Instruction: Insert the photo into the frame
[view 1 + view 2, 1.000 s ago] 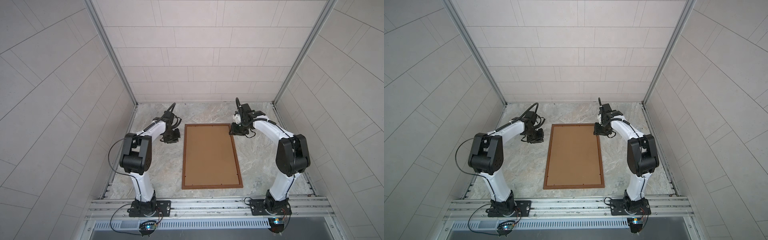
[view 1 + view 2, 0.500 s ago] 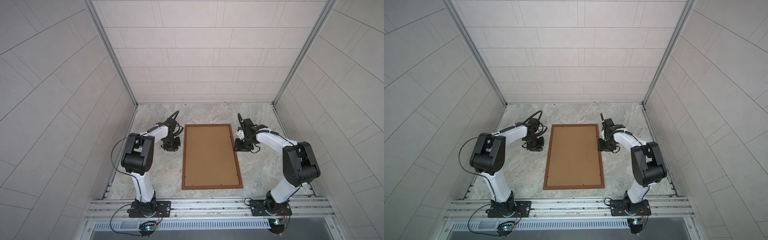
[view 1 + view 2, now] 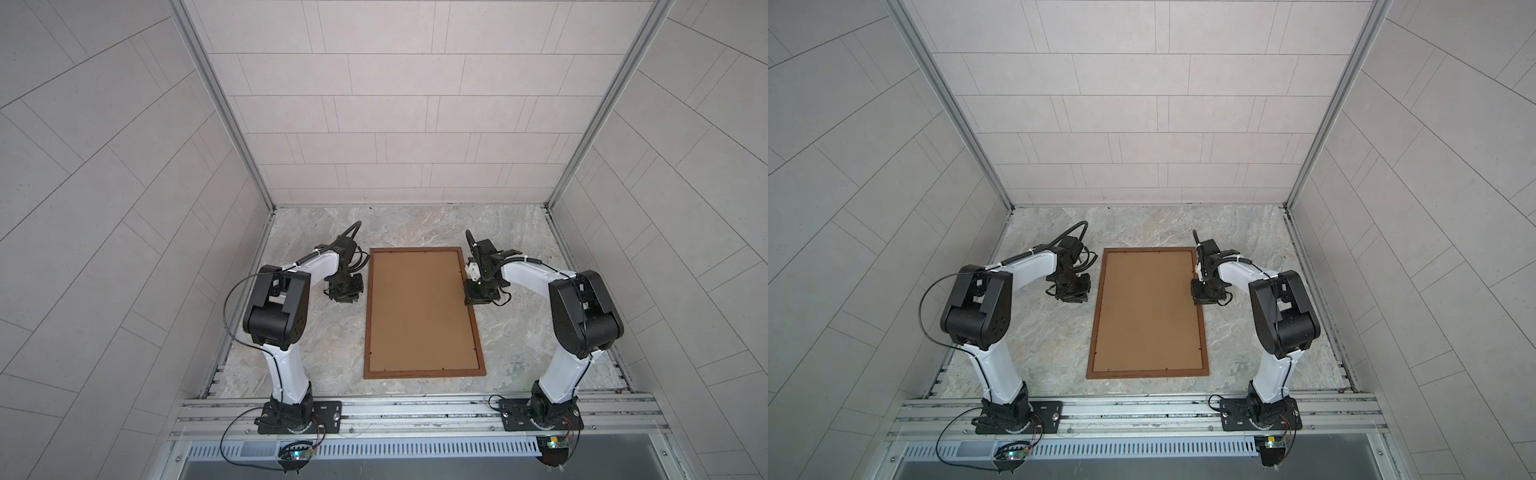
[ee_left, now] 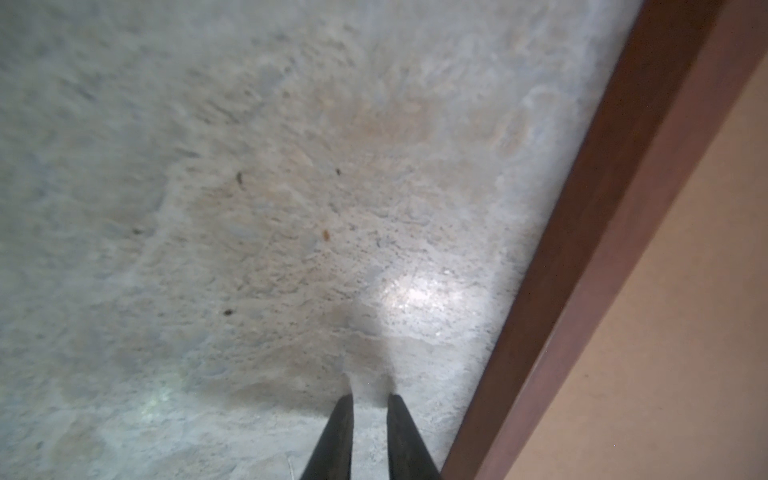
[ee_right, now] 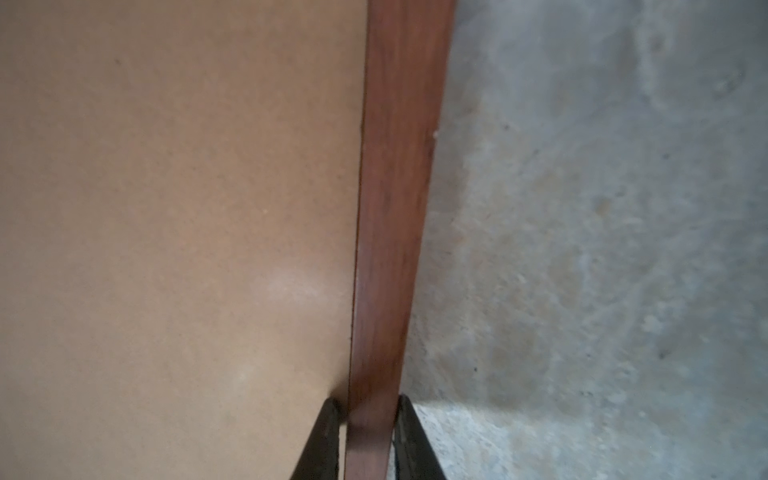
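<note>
Looks down on grey marbled table [image 3: 328, 332] under the frame [image 3: 424, 372]; pale tiled walls [image 3: 395, 104] past its far short end and off both long sides, aluminium rail [image 3: 415, 411] with both arm bases [image 3: 291, 411] off its near short end. Has the frame flat, back up, plain brown backing board [image 3: 419, 307] filling it. Runs its long axis from rail end to rear-wall end, short ends facing those two, about square to the walls. Puts left gripper [image 4: 370, 399] just beside the frame's left long side, far half, clear of it, fingers [image 4: 338, 436] narrowly parted, nothing between, low over bare marble. Puts right gripper [image 5: 365, 401] on the frame's right long side, far half, fingers straddling the dark-brown moulding and pinching it, one board-side, one table-side
</note>
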Controlling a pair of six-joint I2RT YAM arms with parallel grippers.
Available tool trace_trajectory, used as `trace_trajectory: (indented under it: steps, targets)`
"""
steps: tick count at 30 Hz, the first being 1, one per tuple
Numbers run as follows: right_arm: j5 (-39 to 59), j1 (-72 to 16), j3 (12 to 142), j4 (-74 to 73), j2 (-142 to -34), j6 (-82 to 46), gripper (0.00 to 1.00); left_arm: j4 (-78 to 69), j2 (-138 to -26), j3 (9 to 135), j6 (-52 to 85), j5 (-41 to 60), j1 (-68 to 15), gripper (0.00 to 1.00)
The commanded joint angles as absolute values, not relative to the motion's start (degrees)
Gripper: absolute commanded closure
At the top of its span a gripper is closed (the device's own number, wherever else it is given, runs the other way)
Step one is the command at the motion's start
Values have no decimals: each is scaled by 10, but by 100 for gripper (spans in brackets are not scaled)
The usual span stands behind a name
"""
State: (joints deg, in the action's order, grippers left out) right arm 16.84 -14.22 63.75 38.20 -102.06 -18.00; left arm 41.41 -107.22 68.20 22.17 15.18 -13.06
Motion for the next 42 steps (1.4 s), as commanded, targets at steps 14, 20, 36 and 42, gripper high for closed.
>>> trace_trajectory:
  steps: [14,20,36,42]
  targets:
    - [133,-148,688,390,-1078,-182,75,428,-1046,669,212,146,-135,77]
    - [107,-153,712,401,-1108,-179,81,431,-1044,671,209,144,-135,77]
    - [85,-160,771,463,-1059,-177,100,420,-994,662,206,172,-128,64]
    - [69,-167,773,484,-1028,-178,100,415,-1016,672,205,219,-128,59]
